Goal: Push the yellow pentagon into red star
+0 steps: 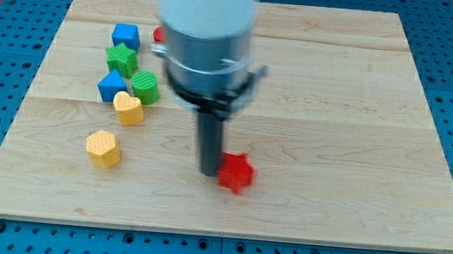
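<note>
The yellow pentagon (104, 148) lies at the view's lower left of the wooden board (335, 112). The red star (236, 172) lies near the view's bottom centre, far to the pentagon's right. My tip (209, 171) stands right against the red star's left side, between the star and the pentagon. The rod hangs from the arm's white and grey body, which fills the view's top centre.
A cluster sits at the view's upper left: a blue cube (125, 35), a green star (122, 57), a blue block (111, 85), a green block (145, 86) and a yellow heart (129, 108). A red block (158, 34) peeks out behind the arm.
</note>
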### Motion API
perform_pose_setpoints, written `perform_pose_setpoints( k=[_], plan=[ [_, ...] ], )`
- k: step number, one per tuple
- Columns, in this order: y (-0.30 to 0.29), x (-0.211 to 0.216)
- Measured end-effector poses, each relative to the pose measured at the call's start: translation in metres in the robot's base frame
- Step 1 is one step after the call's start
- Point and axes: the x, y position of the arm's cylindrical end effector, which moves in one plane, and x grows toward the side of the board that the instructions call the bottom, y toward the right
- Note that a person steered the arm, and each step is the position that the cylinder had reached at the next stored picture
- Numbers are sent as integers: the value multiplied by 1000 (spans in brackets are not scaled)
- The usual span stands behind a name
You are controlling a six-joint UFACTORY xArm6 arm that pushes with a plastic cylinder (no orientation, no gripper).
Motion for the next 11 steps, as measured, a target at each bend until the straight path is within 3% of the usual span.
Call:
perform_pose_setpoints(
  k=[2, 4, 6, 7, 8, 9, 11],
  plan=[
    [108, 13],
    [-34, 60],
    [-223, 37],
    [-182, -9],
    [-157, -17],
    [-203, -40],
    [-66, -33]
  ],
)
